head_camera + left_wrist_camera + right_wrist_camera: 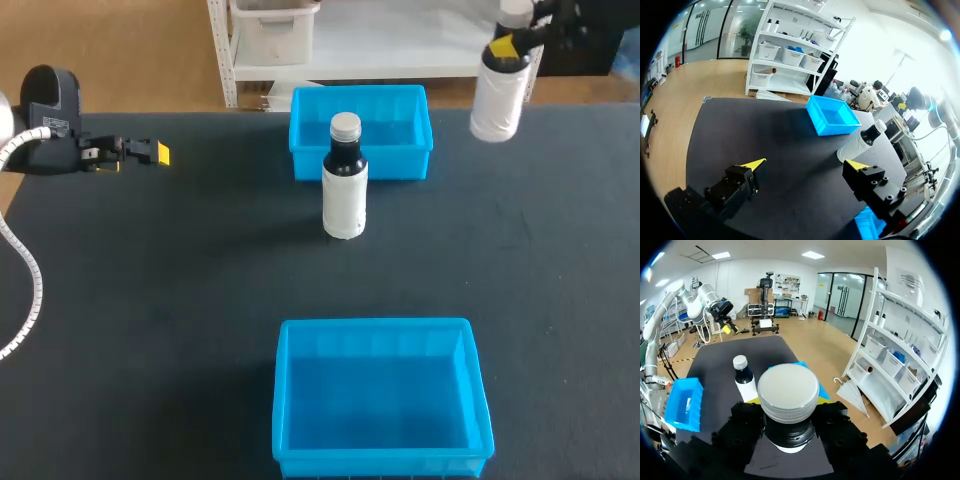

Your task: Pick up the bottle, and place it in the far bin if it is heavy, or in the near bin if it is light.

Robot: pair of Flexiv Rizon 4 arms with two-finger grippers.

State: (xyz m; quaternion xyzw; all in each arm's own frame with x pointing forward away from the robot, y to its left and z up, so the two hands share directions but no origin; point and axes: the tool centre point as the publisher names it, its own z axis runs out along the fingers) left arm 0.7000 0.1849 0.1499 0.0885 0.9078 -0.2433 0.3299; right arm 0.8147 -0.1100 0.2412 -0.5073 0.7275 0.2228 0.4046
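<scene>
The near bin [290,400], blue and open-topped, sits at the front middle of the dark table [150,320], and nothing shows inside it. Beyond it, around the middle of the table and well apart from it, the standing bottle [345,190] is upright on the tabletop. It has a dark upper part, a white label and a pale cap, and nothing touches it.

Off to the left, level with that bottle's cap, the left gripper [158,153] hangs over the table with its yellow tips pointing towards the middle. In the left wrist view its fingers [754,164] are spread wide with only bare tabletop between them. The standing bottle [860,142] is well ahead of them, with the far bin [832,115] past it.

The far bin [300,135], also blue, sits just behind the standing bottle near the table's back edge.

Farthest off, at the far right, the right gripper [508,48] is clamped on the neck of the held bottle [497,100]. This bottle has a white body and hangs to the right of the far bin, outside both bins. In the right wrist view, the black fingers press its neck from both sides under the cap [788,390].
</scene>
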